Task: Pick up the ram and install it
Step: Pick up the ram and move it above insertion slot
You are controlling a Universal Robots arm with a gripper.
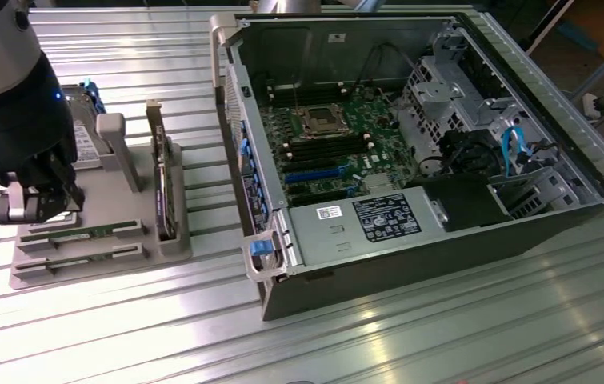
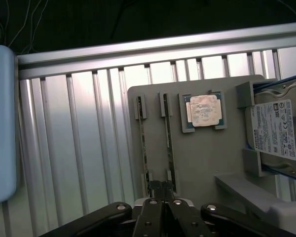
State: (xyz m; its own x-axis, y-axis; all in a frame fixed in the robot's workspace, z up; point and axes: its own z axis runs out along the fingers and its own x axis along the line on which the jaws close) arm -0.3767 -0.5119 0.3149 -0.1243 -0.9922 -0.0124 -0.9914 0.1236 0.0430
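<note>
Two rams, thin green sticks, stand on edge in slots of a grey holder tray. One ram is the outer stick, the other ram runs parallel beside it. My gripper is shut with nothing between its fingers, hovering above the near ends of the two sticks. In the exterior view the gripper hangs over the tray at the exterior view's left, just above a ram. The open computer case lies to the exterior view's right, its motherboard exposed.
On the same tray sit a processor chip, a silver labelled hard drive with blue clips, and an upright dark expansion card. A pale blue-edged device lies on the ribbed aluminium table.
</note>
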